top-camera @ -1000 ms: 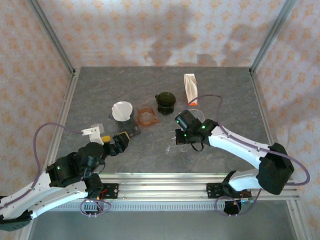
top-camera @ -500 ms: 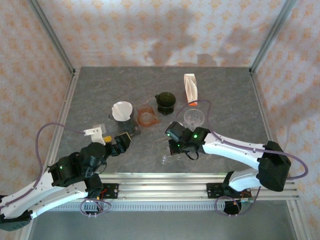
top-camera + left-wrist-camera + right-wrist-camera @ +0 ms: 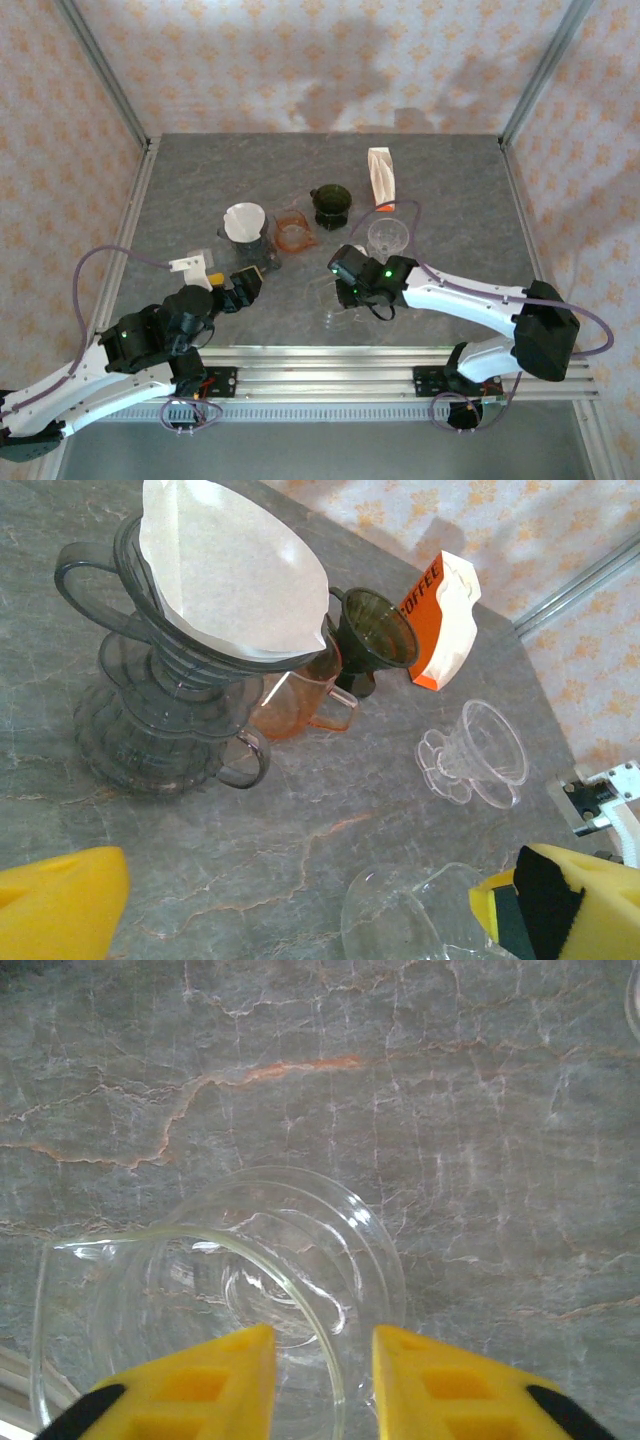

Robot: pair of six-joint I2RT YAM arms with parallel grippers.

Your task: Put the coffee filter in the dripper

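Release, seemingly: right gripper (image 3: 324,1345), fingers (image 3: 200,1380) slightly apart, straddles glass pitcher (image 3: 250,1290) rim near table's (image 3: 450,190) near edge; next, fetching filter (image 3: 235,580).

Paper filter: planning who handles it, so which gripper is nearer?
Left. The left gripper sits just nearside of the paper filter; the right gripper is farther right, straddling a clear glass vessel.
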